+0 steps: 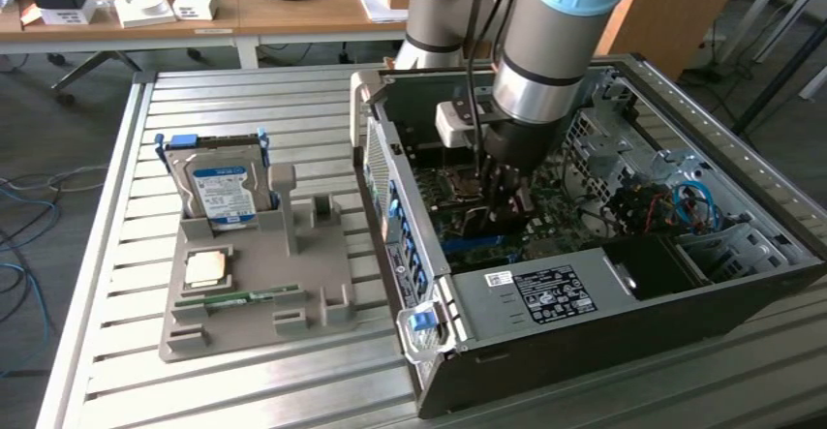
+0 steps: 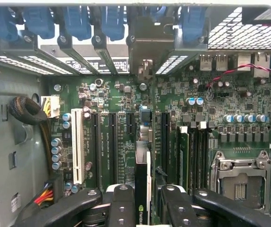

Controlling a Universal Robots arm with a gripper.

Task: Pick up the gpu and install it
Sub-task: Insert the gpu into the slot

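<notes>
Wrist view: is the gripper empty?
No, the gripper is closed on the gpu, a thin black card held edge-on between its fingers over the motherboard.

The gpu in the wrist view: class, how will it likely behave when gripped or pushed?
Probably stiff: the gpu stands straight, edge-on, in the hand, without sagging. Likely to tip if set on edge, being so thin. Probably light for its length, given that thinness.
</notes>
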